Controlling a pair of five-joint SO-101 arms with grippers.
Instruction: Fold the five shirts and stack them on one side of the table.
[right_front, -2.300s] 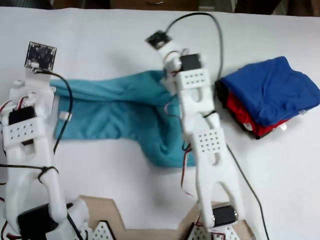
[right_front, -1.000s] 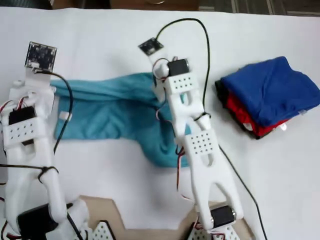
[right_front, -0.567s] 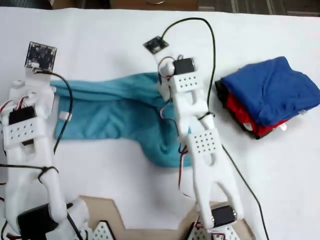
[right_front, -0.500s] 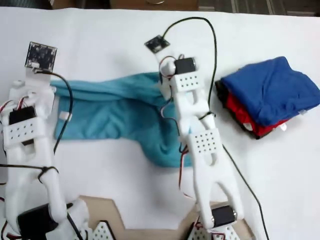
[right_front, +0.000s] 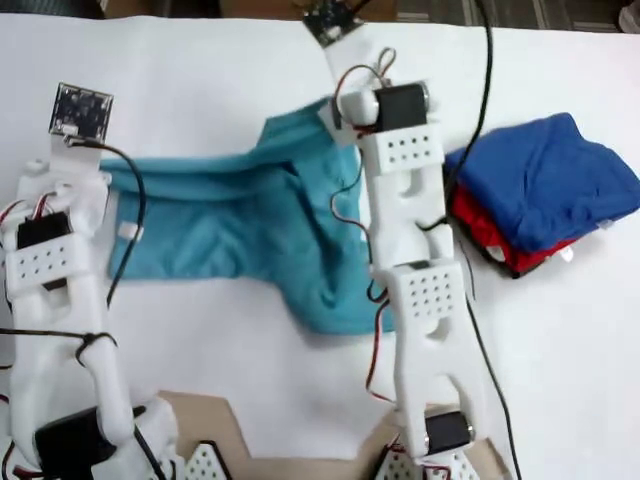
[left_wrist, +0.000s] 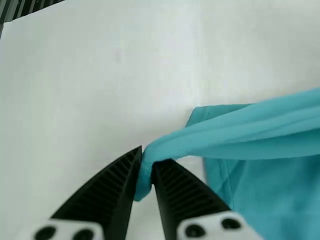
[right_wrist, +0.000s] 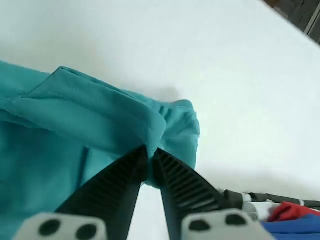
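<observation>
A teal shirt (right_front: 235, 225) lies stretched across the middle of the white table (right_front: 200, 70). My left gripper (left_wrist: 146, 172) is shut on a bunched corner of the teal shirt (left_wrist: 235, 135) at its left end, beside the left arm (right_front: 60, 230). My right gripper (right_wrist: 149, 162) is shut on a folded edge of the teal shirt (right_wrist: 95, 107), lifted off the table at the shirt's far right corner, under the right arm (right_front: 400, 150). A stack of folded shirts, blue (right_front: 545, 180) over red (right_front: 480, 225) and black, sits at the right.
Cardboard (right_front: 260, 455) shows at the table's near edge between the arm bases. Cables run from the right arm toward the folded stack. Bare white table lies along the far side and at the near right.
The right arm has lifted and moved toward the far side, pulling the teal shirt's right corner up and back with it. The left arm has stayed put.
</observation>
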